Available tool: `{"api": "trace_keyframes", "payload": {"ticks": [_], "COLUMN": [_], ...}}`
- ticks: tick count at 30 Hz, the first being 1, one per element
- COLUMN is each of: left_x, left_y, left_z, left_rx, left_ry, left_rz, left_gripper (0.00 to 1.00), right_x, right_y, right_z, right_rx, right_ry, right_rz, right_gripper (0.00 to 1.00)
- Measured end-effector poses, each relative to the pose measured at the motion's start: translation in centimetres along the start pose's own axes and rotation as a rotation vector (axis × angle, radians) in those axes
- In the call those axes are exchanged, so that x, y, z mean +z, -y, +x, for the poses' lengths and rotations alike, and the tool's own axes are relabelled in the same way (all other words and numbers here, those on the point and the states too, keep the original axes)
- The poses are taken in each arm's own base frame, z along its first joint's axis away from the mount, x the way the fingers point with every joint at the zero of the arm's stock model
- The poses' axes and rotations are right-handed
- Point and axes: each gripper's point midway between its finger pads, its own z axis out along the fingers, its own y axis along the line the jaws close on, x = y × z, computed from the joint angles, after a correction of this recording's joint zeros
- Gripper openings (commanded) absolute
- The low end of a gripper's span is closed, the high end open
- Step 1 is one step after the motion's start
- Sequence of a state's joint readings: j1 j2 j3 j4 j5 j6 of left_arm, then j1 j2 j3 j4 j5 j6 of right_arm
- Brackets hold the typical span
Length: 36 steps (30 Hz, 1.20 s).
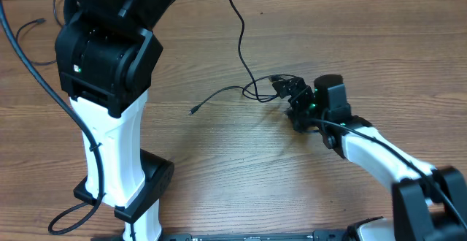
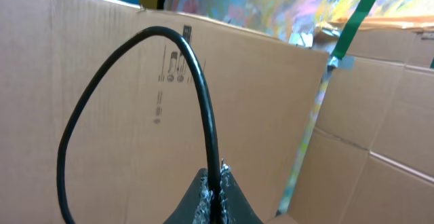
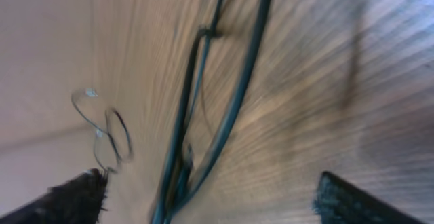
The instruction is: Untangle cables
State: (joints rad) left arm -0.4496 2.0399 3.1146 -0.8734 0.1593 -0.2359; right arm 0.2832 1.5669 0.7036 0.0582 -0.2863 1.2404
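Three cables (image 1: 244, 89) show on the table (image 1: 219, 175): two tangle in small loops at its centre, just at 9 o'clock of the right gripper (image 1: 286, 88), whose fingers (image 3: 78, 198) are spread astride them, a third lies far off at 10 o'clock, and the left gripper (image 2: 213, 197) pinches a black cable loop.

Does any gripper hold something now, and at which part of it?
The left gripper is shut on a black cable, somewhere along its length; no plug shows there. The right gripper is open and holds nothing.
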Motion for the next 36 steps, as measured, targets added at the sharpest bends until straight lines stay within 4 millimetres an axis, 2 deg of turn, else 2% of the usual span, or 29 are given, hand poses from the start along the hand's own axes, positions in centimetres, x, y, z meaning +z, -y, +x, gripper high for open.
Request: {"api": "trace_keyframes", "payload": {"ticks": [1, 3, 4, 5, 8, 12, 15, 17, 19, 21, 25, 26, 29, 30, 31, 33, 34, 36], "left_x": [-0.1, -0.2, -0.2, -0.2, -0.5, -1.6, -3.5, -5.0, -6.8, -8.2, -11.1, -11.5, -13.3, -13.7, -14.0, -14.7, -15.0, -15.2], "left_y": [0.0, 0.0, -0.1, -0.2, -1.5, -4.4, -7.9, -10.5, -13.1, -15.2, -18.7, -19.1, -20.5, -20.9, -21.2, -21.6, -21.7, -21.8], "left_z": [0.1, 0.2, 0.2, 0.2, 0.3, 0.2, -0.5, -0.8, -0.8, -0.5, 1.8, 2.0, 3.2, 3.4, 3.5, 3.8, 4.2, 4.4], "left_rx": [0.0, 0.0, 0.001, 0.002, 0.002, 0.005, 0.011, 0.008, -0.006, -0.033, -0.087, -0.092, -0.124, -0.134, -0.141, -0.151, -0.16, -0.163], "left_ry": [-0.004, -0.013, -0.012, -0.012, -0.021, -0.033, -0.029, -0.034, -0.047, -0.065, -0.158, -0.168, -0.212, -0.215, -0.217, -0.23, -0.244, -0.25], "left_rz": [-0.001, -0.003, -0.004, -0.009, -0.067, -0.195, -0.336, -0.434, -0.534, -0.613, -0.754, -0.773, -0.859, -0.883, -0.9, -0.93, -0.946, -0.957], "left_gripper": [0.04, 0.04, 0.04, 0.04, 0.04, 0.04, 0.04, 0.04, 0.04, 0.04, 0.04, 0.04, 0.04, 0.04, 0.04, 0.04, 0.04, 0.04], "right_x": [0.5, 1.5, 1.9, 2.4, 3.3, 3.2, 2.1, 0.6, -2.1, -4.5, -8.4, -8.6, -8.6, -8.6, -8.6, -8.5, -8.5, -8.5], "right_y": [-0.2, -1.0, -1.4, -1.6, 0.2, 1.0, 2.5, 3.6, 4.2, 4.1, 4.5, 4.9, 5.8, 5.7, 5.6, 5.5, 5.4, 5.1], "right_z": [-0.3, -1.2, -1.5, -1.9, -2.4, -3.6, -6.1, -8.4, -11.7, -14.1, -17.2, -17.3, -16.9, -16.8, -16.8, -16.6, -16.6, -16.3], "right_rx": [0.025, 0.062, 0.069, 0.086, 0.102, 0.026, -0.007, -0.014, -0.022, -0.031, -0.059, -0.063, -0.097, -0.116, -0.125, -0.149, -0.152, -0.162], "right_ry": [0.01, 0.04, 0.052, 0.064, 0.089, 0.122, 0.168, 0.213, 0.29, 0.351, 0.419, 0.412, 0.378, 0.374, 0.37, 0.361, 0.357, 0.335], "right_rz": [-0.014, -0.066, -0.09, -0.111, -0.055, -0.029, 0.019, 0.057, 0.069, 0.059, 0.044, 0.054, 0.082, 0.081, 0.079, 0.078, 0.072, 0.051], "right_gripper": [0.6, 0.31, 0.09, 0.04, 0.04, 0.04, 0.04, 0.04, 0.04, 0.04, 0.04, 0.05, 0.24, 0.25, 0.34, 0.47, 0.63, 0.89]}}
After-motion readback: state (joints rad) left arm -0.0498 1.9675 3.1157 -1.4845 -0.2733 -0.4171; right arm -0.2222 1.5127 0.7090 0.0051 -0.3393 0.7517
